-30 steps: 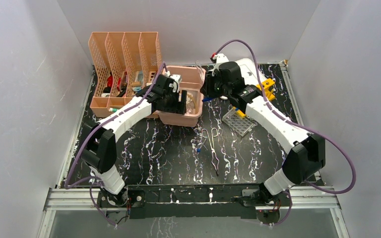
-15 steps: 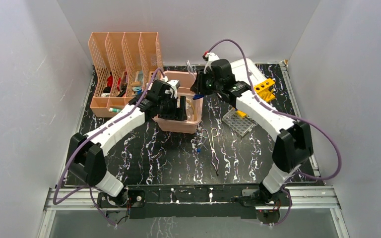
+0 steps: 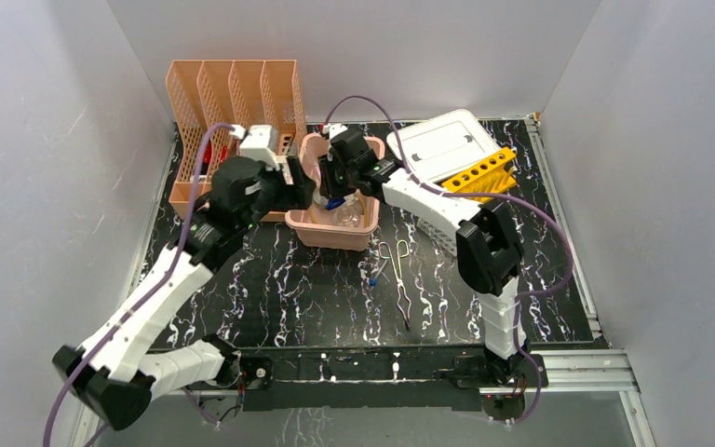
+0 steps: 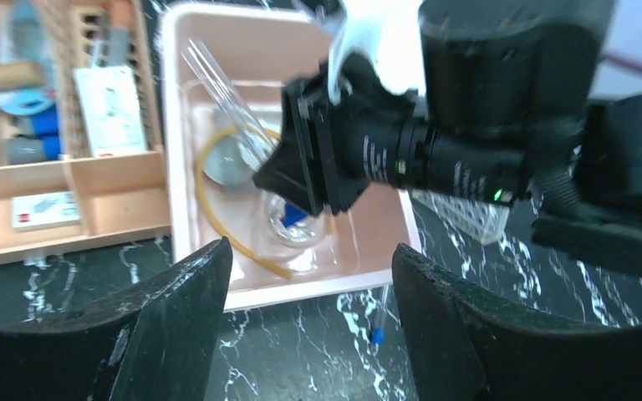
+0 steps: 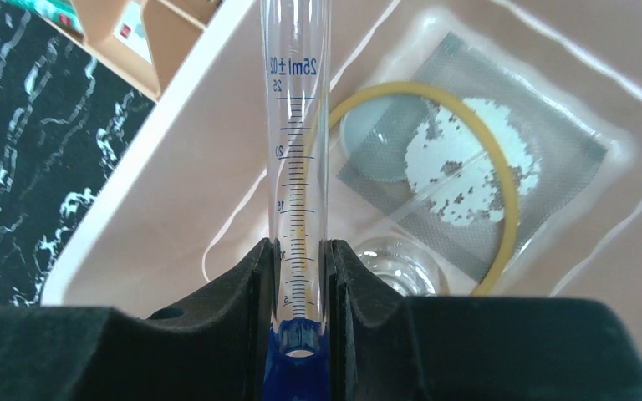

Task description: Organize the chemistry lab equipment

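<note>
Right wrist: right end effector [image 5: 298,255] clamps graduated cylinder [image 5: 297,125]; left end effector [image 4: 309,263] gapes.

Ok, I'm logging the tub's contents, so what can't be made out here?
Top external: most of the floor of the pink plastic tub, hidden by the right gripper.
Right wrist: top of the clear graduated glass cylinder, cut off by the upper edge; its blue foot, mostly hidden by the fingers.
Left wrist: labels in the peach mesh file holder, blurred.

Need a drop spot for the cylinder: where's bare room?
Bare table left of the tweezers, in front of the pink tub. Tub floor is crowded: yellow tube, mesh pad, glass dish, with the held graduated cylinder above.
</note>
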`<control>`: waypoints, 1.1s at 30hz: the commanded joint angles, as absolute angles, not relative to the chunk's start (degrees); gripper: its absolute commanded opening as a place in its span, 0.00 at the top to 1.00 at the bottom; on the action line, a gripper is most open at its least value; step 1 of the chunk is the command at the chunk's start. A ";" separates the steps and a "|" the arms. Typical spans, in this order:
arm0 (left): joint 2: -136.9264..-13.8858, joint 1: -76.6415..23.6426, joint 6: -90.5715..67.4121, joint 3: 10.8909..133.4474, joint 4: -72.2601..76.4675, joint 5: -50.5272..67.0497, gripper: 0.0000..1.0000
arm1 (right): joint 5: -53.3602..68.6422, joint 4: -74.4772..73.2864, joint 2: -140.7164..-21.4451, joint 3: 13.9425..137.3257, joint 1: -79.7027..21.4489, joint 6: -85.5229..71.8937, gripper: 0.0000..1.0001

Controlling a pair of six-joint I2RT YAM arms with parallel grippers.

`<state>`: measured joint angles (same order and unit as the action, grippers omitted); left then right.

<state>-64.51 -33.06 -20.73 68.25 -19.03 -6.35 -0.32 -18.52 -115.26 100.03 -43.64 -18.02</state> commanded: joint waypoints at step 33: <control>-57.99 -32.63 -21.45 59.01 -14.99 -21.36 0.30 | -8.73 -28.89 -127.79 112.79 -45.25 -13.82 0.32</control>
